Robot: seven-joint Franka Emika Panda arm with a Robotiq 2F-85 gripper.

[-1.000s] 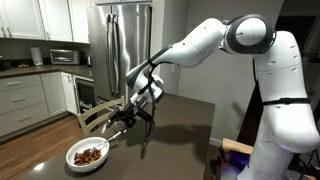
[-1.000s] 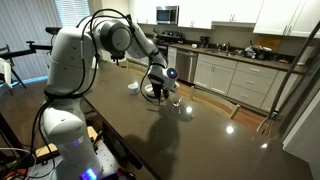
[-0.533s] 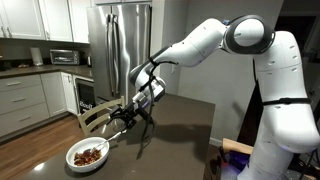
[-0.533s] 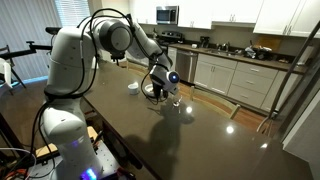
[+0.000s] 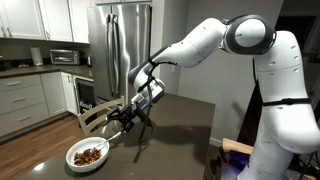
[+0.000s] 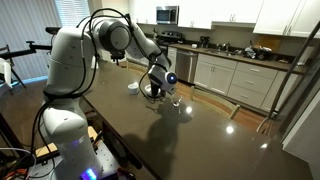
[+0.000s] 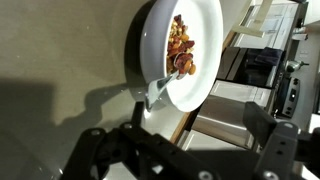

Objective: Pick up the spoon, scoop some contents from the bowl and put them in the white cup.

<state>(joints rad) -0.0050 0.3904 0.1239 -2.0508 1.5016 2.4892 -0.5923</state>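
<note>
While one white arm (image 5: 205, 42) is stretching out over the dark table (image 5: 185, 125), its single gripper (image 5: 127, 117) is hanging just above the bowl (image 5: 72, 150) and a little to its far right, with both fingers spread as wide as they go and nothing between them. One round white bowl is sitting close to the near left edge of the table in an exterior view, and one heap of reddish-brown contents (image 5: 90, 155) is lying inside it. In the wrist view the bowl (image 7: 205, 25) is taking up the upper middle and the contents (image 7: 181, 45) are lying in a strip down its centre. Two dark fingers (image 7: 95, 150) are showing along the bottom, one at the left and one at the right, with the kitchen beyond the table between them. One slim silvery spoon (image 7: 163, 85) is resting in the bowl, its scoop end lying against the chunks and its handle sticking out over the rim towards the gripper (image 7: 183, 140); nothing is touching it. In an exterior view one small white cup (image 6: 133, 88) is standing on the table just left of the gripper (image 6: 160, 88), apart from it. One stainless fridge (image 5: 120, 40) is standing beyond the far side of the table, and one toaster oven (image 5: 63, 57) is sitting on the counter at the far left
</note>
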